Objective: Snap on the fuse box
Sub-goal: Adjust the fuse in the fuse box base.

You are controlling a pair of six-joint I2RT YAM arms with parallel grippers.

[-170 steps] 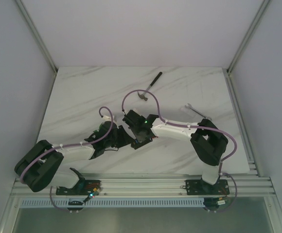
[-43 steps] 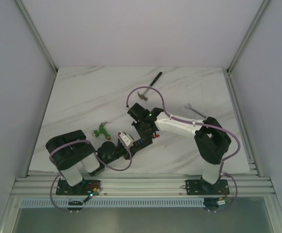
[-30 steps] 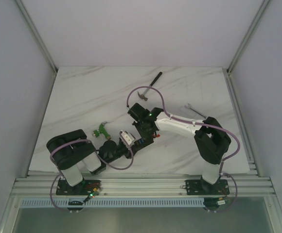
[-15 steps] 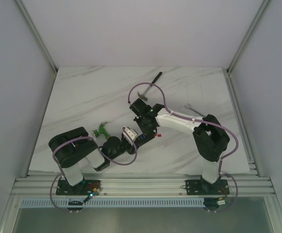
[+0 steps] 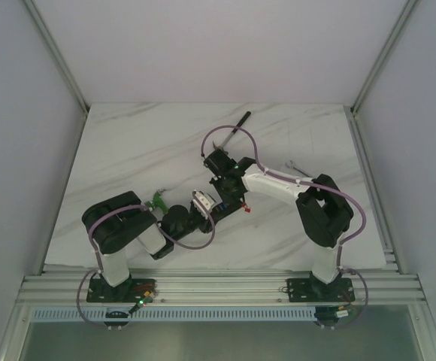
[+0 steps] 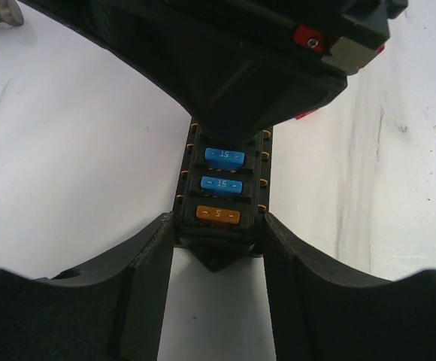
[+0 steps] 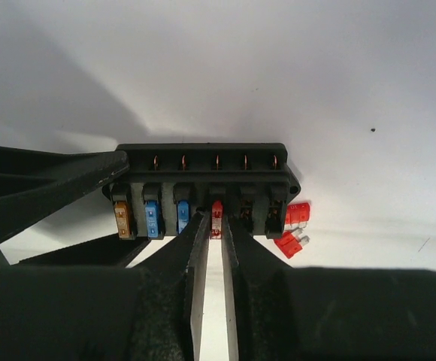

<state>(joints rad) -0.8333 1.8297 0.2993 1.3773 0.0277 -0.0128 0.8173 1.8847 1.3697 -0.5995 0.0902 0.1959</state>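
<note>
Both grippers at fuse box [image 7: 203, 169]. Right gripper [image 7: 215, 220] fingers nearly together round red fuse [image 7: 216, 208] in fourth slot, can't tell if still pinching or letting go. Left gripper [image 6: 218, 222] clamped on fuse box end, mid-table [image 7: 293, 68]. Since a second ago both arms slid fuse box farther from near edge. Guess: fuse seated, two slots empty, loose red fuses [image 7: 294, 227] just beside.

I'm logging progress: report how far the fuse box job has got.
Done: one orange fuse and two blue fuses sit in the fuse box. In hand: the left tool clamps the box's sides while the right tool holds a red fuse at the fourth slot. Left: two slots look empty, and two loose red fuses lie beside the box.
</note>
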